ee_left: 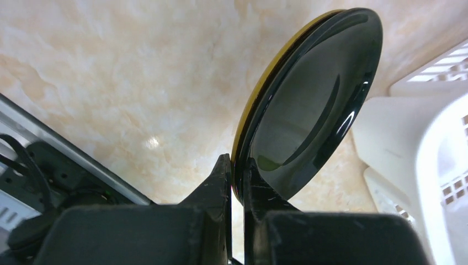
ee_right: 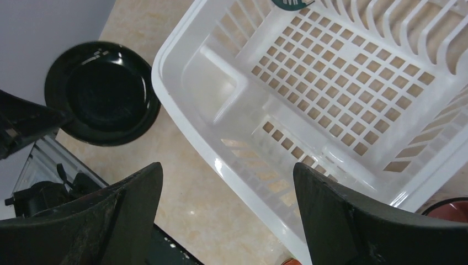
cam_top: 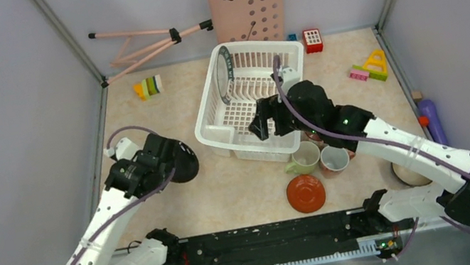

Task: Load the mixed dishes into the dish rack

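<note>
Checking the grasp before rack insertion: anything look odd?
Yes. The left gripper is shut on the black plate, and a yellow plate edge shows tight against its back: apparently two plates in one pinch. Nothing else stands out.

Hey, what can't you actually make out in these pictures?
Yellow plate: left wrist view, only its rim shows behind the black plate.
Bowl: top view, partly under the right arm.
Green-rimmed plate: right wrist view, cut off by the top edge.
</note>
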You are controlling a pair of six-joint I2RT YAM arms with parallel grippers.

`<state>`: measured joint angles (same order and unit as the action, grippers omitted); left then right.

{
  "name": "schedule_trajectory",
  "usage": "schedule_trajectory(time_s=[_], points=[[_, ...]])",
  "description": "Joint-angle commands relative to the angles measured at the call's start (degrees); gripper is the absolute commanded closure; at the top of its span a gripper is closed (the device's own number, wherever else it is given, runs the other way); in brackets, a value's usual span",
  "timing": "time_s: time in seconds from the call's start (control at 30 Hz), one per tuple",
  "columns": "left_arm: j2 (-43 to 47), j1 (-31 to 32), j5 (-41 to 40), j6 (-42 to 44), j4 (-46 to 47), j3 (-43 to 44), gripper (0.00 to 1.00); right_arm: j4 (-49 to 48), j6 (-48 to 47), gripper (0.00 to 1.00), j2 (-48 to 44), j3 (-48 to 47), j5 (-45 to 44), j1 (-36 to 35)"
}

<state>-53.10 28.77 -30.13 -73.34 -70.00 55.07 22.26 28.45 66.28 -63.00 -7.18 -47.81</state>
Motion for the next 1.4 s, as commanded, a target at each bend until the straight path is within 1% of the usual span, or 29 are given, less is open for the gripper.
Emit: schedule_trajectory(time_s=[0.0, 0.17, 0.2, 0.27, 0.37, 0.47, 0.57, 0.63, 0.7, 0.77, 0.87, 0.97, 1.03, 1.13, 1.2, 1.27, 1.37], points=[[0.6, -0.4, -9.3, 7.3, -5.3, 9.7, 1.00, -2.8, -1.4, 0.13, 2.1, -3.1, 6.4, 0.2], [1.3, -0.4, -18.1, 9.8, -10.1, 19.3, 1.00, -4.5, -0.8, 0.14, 3.4, -3.3, 8.9, 0.4], [1.6, -0.6, -18.9, 10.8, -9.8, 20.7, 1.00, -4.7, -0.6, 0.14, 3.6, -3.4, 9.3, 0.6], [2.5, -0.7, -18.2, 14.9, -5.7, 22.4, 1.00, -4.8, 0.0, 0.14, 4.0, -3.6, 9.7, 1.3], [5.2, -0.9, -11.0, 24.1, 6.6, 21.0, 1.00, -5.7, 1.5, 0.14, 3.7, -3.3, 12.7, 4.3], [7.7, -1.0, -1.4, 29.9, 20.1, 17.5, 1.00, -8.6, 3.8, 0.14, 2.5, -1.7, 18.9, 9.2], [6.2, -1.2, 8.4, 31.1, 30.4, 14.8, 1.00, -11.0, 5.4, 0.14, 1.4, -0.8, 23.9, 13.0], [3.1, -1.2, 16.7, 30.7, 36.9, 13.5, 1.00, -11.5, 5.5, 0.13, 0.6, -1.0, 24.6, 14.4], [-0.2, -1.2, 23.0, 29.7, 42.7, 11.9, 1.00, -12.0, 5.5, 0.13, -0.2, -1.0, 24.7, 15.0], [-3.6, -1.2, 28.0, 28.8, 48.4, 10.2, 1.00, -13.5, 6.1, 0.10, -1.3, -0.1, 25.0, 15.7], [-7.6, -1.2, 35.9, 28.4, 54.9, 8.8, 1.00, -17.5, 7.8, 0.10, -2.5, 1.9, 26.4, 16.5], [-10.6, -1.2, 41.2, 27.5, 59.1, 8.3, 1.00, -18.2, 9.1, 0.10, -2.2, 2.5, 25.9, 16.8], [-11.6, -1.3, 43.2, 26.9, 61.3, 7.9, 1.00, -16.8, 9.6, 0.10, -1.1, 2.3, 24.9, 16.9], [-11.8, -1.2, 43.2, 26.7, 62.5, 7.7, 1.00, -13.0, 9.7, 0.10, -0.1, 1.6, 19.4, 16.9], [-12.0, -1.2, 44.3, 26.7, 62.8, 7.8, 1.00, -12.3, 9.7, 0.10, -0.3, 2.1, 15.3, 16.9], [-12.5, -1.2, 46.7, 26.5, 63.3, 8.0, 1.00, -12.9, 9.7, 0.10, -0.3, 2.9, 13.1, 16.9], [-13.9, -1.2, 50.5, 25.9, 64.3, 8.4, 1.00, -13.5, 9.8, 0.15, 0.5, 2.8, 13.4, 16.9]])
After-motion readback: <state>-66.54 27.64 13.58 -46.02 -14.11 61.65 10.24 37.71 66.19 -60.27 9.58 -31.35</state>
